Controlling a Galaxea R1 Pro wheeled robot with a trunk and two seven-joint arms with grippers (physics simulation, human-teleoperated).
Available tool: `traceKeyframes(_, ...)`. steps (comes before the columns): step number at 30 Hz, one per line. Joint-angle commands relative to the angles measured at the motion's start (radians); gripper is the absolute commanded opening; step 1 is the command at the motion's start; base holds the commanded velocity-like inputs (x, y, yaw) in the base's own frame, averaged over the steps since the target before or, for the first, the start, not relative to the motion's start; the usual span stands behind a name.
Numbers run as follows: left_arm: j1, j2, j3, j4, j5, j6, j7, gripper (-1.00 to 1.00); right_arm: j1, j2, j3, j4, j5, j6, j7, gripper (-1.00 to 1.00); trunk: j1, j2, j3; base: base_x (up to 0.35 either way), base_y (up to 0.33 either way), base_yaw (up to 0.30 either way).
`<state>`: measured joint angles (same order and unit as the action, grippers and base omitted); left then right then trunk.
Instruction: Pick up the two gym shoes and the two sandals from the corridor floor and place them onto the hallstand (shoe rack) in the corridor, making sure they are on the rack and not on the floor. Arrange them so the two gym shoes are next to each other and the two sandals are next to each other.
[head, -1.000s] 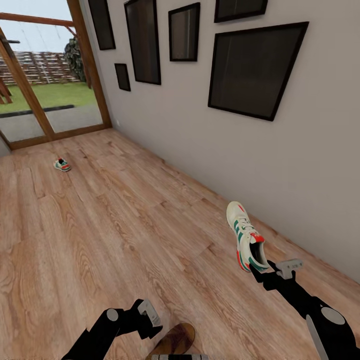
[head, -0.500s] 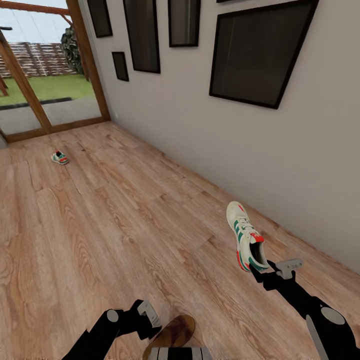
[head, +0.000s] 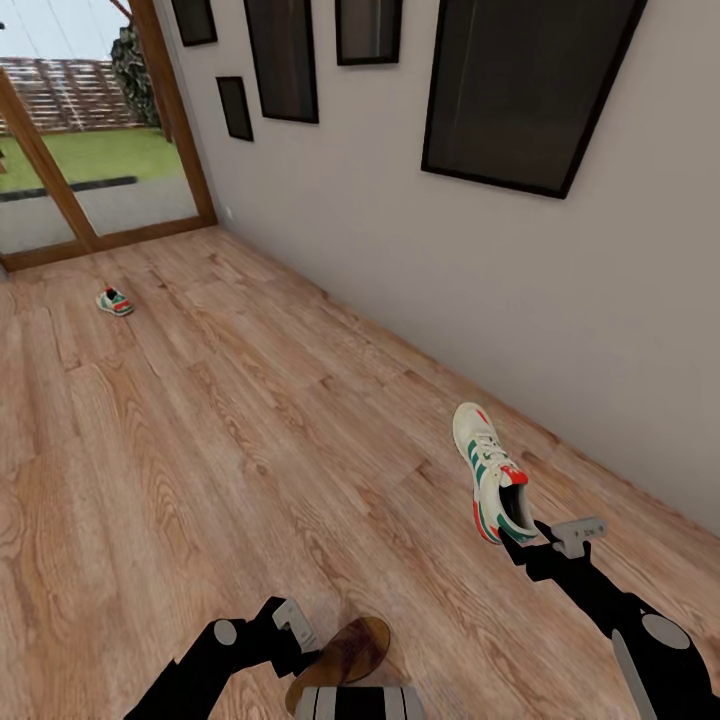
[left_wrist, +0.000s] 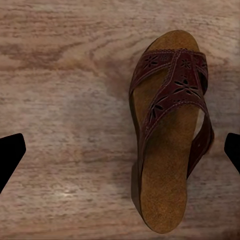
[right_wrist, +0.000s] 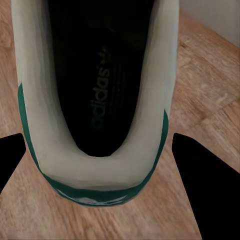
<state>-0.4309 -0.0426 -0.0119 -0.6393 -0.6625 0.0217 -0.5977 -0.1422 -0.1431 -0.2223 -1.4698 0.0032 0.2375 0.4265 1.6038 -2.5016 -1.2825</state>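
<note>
Camera shifted; sneaker (head: 490, 480) at right claw (head: 540, 545)

Head camera high, facing down the corridor floor (head: 200, 440), 2 wrist cameras close above footwear

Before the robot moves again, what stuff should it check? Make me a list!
1. Sneaker held by the right gripper: ok, it is up off the floor, heel at the fingers.
2. Right grip firm: cannot tell; in the right wrist view the heel sits between the fingers, but contact is hidden.
3. Sandal held by the left gripper: not ok; the fingers stand wide apart beside it.
4. Second sneaker picked up: not ok, it lies on the floor near the glass door.
5. Second sandal found: cannot tell.
6. Shoe rack ahead: cannot tell.
</note>
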Motion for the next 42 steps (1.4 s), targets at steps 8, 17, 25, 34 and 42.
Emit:
traceKeyframes(8,0.0,0.0,0.001,-0.002,-0.006,0.0,-0.004,1.0,0.0,0.0,-0.002,-0.001,0.0,0.006,0.006,-1.0,0.0,0.0,-0.002,-0.127,-0.118,0.0)
traceKeyframes(17,0.0,-0.002,0.003,-0.002,-0.006,0.001,-0.003,1.0,0.0,0.0,-0.002,-0.004,0.0,0.006,0.006,-1.0,0.0,0.0,-0.002,-0.043,-0.035,0.0)
traceKeyframes(25,-0.006,-0.002,0.001,-0.008,-0.006,0.003,-0.002,1.0,0.0,0.0,-0.002,-0.004,0.0,0.006,0.006,-1.0,0.002,-0.001,-0.026,-0.001,-0.001,0.0)
traceKeyframes(34,-0.027,-0.004,0.001,-0.02,-0.007,0.01,0.005,1.0,0.0,-0.001,-0.002,-0.004,0.0,0.006,0.006,-1.0,0.006,-0.004,-0.074,0.0,0.0,0.0)
traceKeyframes(42,-0.031,-0.005,-0.007,-0.019,-0.01,0.029,0.077,1.0,0.0,0.0,-0.002,-0.004,0.0,0.006,0.006,-1.0,0.007,-0.004,-0.093,0.0,0.0,0.0)
